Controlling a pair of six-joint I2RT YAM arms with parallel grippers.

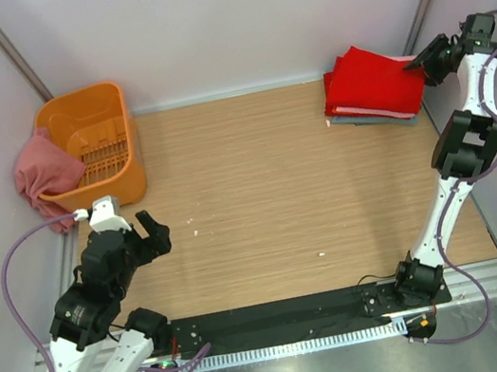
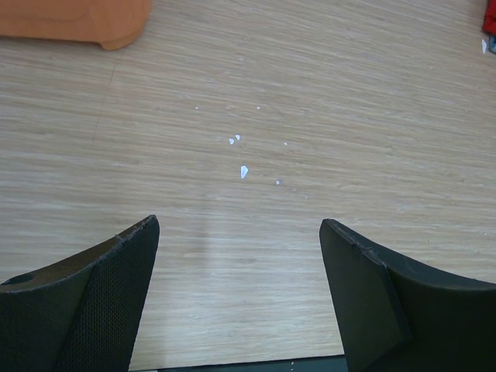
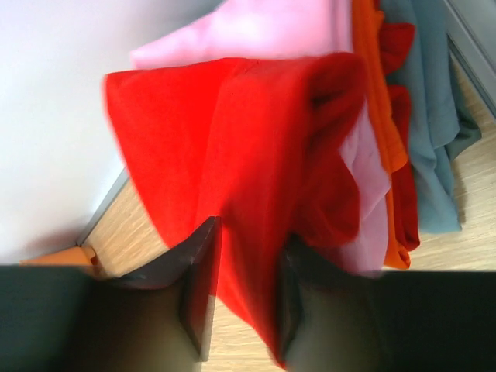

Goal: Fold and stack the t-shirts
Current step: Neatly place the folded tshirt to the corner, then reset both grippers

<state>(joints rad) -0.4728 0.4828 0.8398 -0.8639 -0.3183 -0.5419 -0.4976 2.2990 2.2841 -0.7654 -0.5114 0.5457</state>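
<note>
A folded stack of t-shirts lies at the table's far right corner with the bright red t-shirt on top. In the right wrist view the red shirt lies over a light pink, an orange-red and a grey-blue shirt. My right gripper is at the stack's right edge, with the red cloth's edge between its jaws. A dusty rose shirt hangs crumpled over the basket's left wall. My left gripper is open and empty above bare table.
The orange slotted basket stands at the far left corner; its corner shows in the left wrist view. Small white specks lie on the wood. Walls close in the back and both sides.
</note>
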